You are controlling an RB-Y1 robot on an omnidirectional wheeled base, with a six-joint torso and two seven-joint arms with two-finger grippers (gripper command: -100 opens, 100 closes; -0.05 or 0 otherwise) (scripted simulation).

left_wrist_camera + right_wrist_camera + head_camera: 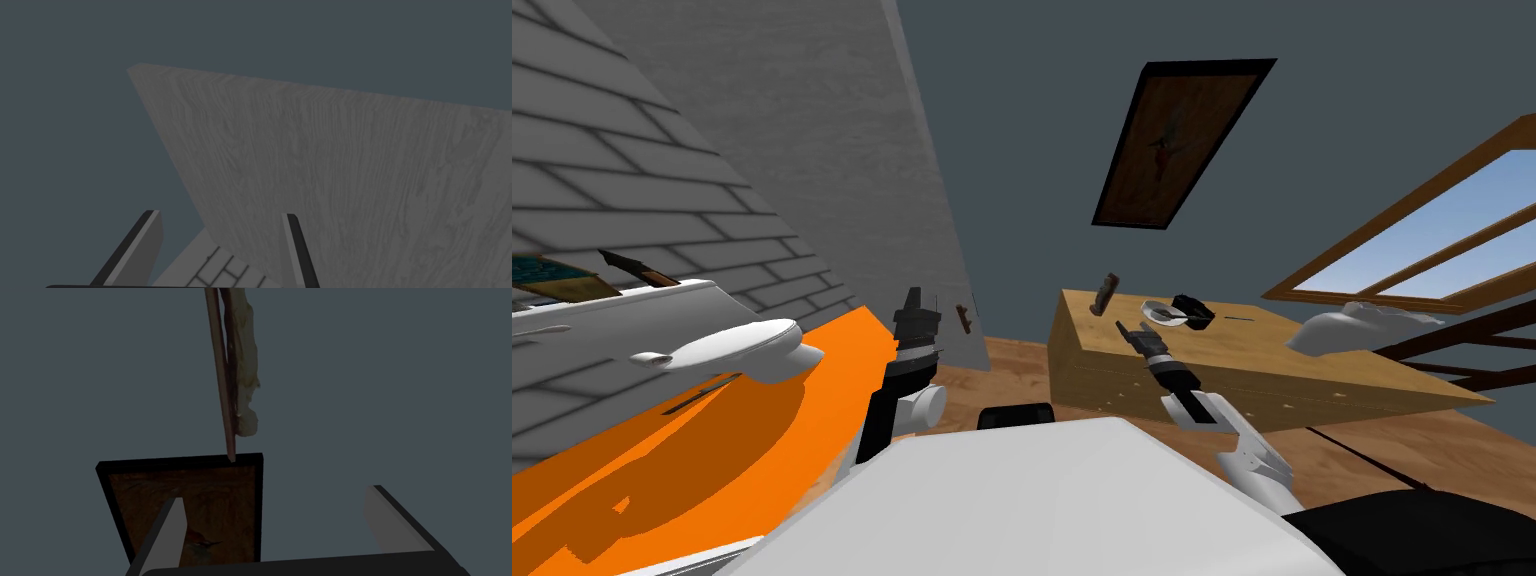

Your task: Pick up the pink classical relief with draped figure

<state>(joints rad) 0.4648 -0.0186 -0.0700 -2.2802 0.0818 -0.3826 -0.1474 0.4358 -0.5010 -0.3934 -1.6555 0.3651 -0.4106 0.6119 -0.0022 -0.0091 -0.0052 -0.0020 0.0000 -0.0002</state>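
Right gripper (274,495) is nearer, jaws released, empty: pinkish relief (232,373) stands on the table (1312,380) corner just ahead, edge-on to them, long axis across the closing line, off-centre; left gripper (220,235) released too, by grey wall (812,130).

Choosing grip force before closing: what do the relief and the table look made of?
The relief is a thin pinkish-brown slab carrying a cream, lumpy figure, matt with no shine. It looks like plaster or stone, but I cannot tell which. The table looks like light tan wood, going by its colour and faint grain, with a matt finish.
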